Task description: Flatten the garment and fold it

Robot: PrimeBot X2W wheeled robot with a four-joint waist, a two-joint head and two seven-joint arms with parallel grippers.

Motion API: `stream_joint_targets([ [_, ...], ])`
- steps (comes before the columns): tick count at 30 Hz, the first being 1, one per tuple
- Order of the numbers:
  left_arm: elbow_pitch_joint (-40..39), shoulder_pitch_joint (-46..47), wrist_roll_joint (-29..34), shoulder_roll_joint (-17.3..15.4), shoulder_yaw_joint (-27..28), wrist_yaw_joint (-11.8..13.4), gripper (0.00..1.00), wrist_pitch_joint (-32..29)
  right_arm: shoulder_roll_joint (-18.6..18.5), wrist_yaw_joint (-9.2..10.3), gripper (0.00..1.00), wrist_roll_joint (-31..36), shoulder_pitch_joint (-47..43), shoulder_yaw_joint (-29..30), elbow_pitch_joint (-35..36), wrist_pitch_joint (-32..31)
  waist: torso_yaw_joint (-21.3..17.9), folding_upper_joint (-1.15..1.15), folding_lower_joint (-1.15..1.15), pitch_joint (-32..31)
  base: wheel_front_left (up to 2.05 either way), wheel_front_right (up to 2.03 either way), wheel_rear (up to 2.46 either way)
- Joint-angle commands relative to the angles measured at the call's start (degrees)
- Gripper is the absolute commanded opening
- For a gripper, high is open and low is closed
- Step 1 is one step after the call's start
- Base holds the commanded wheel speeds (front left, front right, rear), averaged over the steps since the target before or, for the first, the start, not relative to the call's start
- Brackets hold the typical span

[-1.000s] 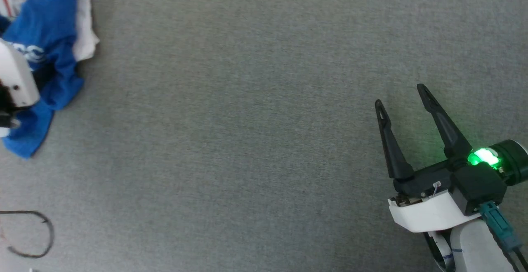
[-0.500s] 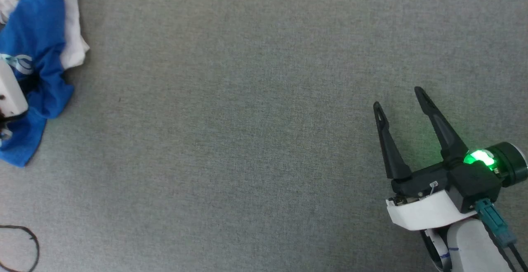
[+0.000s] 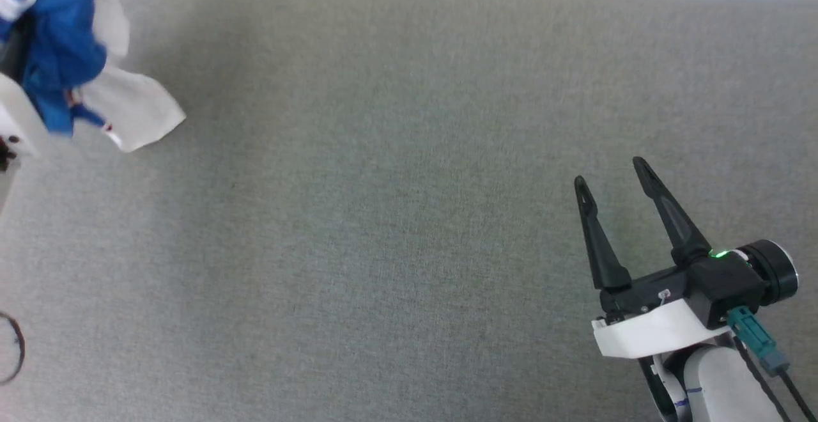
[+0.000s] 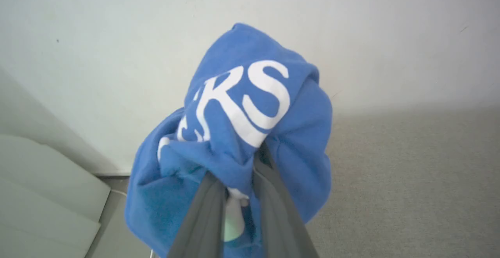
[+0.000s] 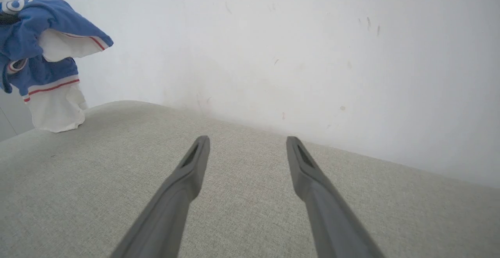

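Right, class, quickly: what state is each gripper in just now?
Left gripper: shut on the bunched garment.
Right gripper: open, holding nothing, above the grey surface.

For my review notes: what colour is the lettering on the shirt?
White lettering on the blue shirt; clearest in the left wrist view.
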State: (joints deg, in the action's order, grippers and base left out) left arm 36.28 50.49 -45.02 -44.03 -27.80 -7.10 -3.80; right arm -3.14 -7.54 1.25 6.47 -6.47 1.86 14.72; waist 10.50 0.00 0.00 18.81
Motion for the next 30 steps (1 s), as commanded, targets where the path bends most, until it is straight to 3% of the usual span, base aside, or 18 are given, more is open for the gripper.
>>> stream_joint_targets([
  [1,-1.98,1.71,2.0,-0.35,-1.19,-0.38,0.0,4.47,0.17,0.05,1.0,-0.69,-0.62,0.46,-0.3,0.26,-0.03,0.0,0.0,-6.88,0.0,0.0,0.0],
  [5,-6.34,3.12,6.59,0.4,-3.47,-0.38,0.0,11.23,0.23,0.05,1.0,-2.38,-1.48,1.76,-0.73,0.27,-0.45,0.0,0.0,-10.54,0.0,0.0,0.0],
  [9,-11.72,3.24,10.05,1.51,-6.14,-0.37,0.0,14.06,0.24,0.05,1.0,-4.31,-2.75,5.2,-1.28,0.27,-1.39,0.0,0.0,-13.95,0.0,0.0,0.0],
  [19,-23.19,0.05,9.61,7.31,-10.44,1.61,0.0,11.25,0.25,0.05,1.0,-4.8,-4.61,10.02,-3.49,0.28,-5.71,0.0,0.0,-18.72,0.0,0.0,0.0],
  [30,-28.81,-7.66,8.1,12.05,-14.36,5.83,0.0,9.18,0.25,0.05,1.0,-4.81,-5.17,10.71,-4.82,0.28,-13.11,0.0,0.0,-16.87,0.0,0.0,0.0],
])
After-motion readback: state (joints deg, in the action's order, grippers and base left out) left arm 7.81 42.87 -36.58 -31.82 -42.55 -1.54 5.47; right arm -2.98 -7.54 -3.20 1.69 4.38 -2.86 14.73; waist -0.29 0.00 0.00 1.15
